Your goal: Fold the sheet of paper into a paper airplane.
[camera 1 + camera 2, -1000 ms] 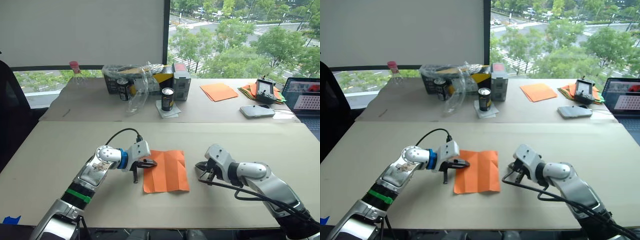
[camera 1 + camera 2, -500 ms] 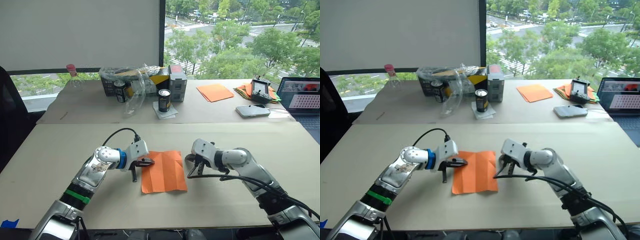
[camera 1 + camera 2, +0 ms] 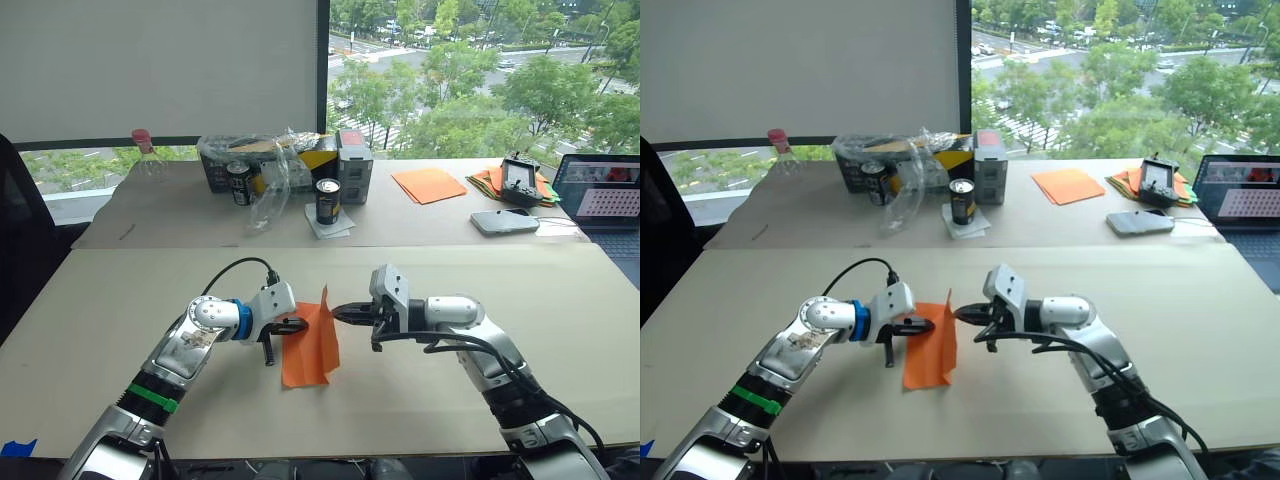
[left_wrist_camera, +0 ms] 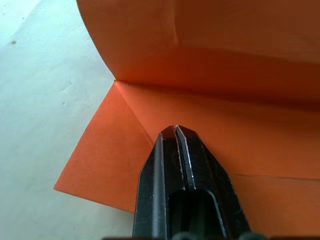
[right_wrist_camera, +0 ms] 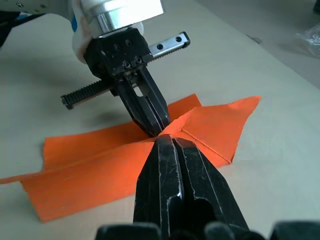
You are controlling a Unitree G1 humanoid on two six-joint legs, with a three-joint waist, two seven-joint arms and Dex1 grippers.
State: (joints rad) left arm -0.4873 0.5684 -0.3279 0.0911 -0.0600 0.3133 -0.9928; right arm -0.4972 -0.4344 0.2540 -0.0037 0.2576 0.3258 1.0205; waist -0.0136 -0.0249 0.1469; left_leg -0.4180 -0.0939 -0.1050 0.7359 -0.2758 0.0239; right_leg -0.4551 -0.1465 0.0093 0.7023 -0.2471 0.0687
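The orange sheet of paper (image 3: 308, 352) lies on the near table, its left half flat and its right half raised into an upright flap (image 3: 945, 318). My left gripper (image 3: 297, 325) is shut, and its tips (image 4: 175, 132) press down on the flat half close to the crease. My right gripper (image 3: 338, 313) reaches in from the right, shut on the raised edge of the sheet (image 5: 100, 167) and holding it up. In the right wrist view my left gripper (image 5: 159, 127) almost meets my right gripper (image 5: 167, 141) at the fold.
The far table holds two cans (image 3: 335, 199), a crumpled clear bag (image 3: 275, 170), boxes (image 3: 355, 163), a pink-capped bottle (image 3: 146, 146), smooth orange sheets (image 3: 434, 184), a coloured paper pile (image 3: 493, 181), a controller (image 3: 523, 177), a phone (image 3: 509, 222) and a laptop (image 3: 608, 190).
My right gripper has moved left to the sheet's right edge, shut on it and lifted that half upright. The left gripper stays pressed on the paper.
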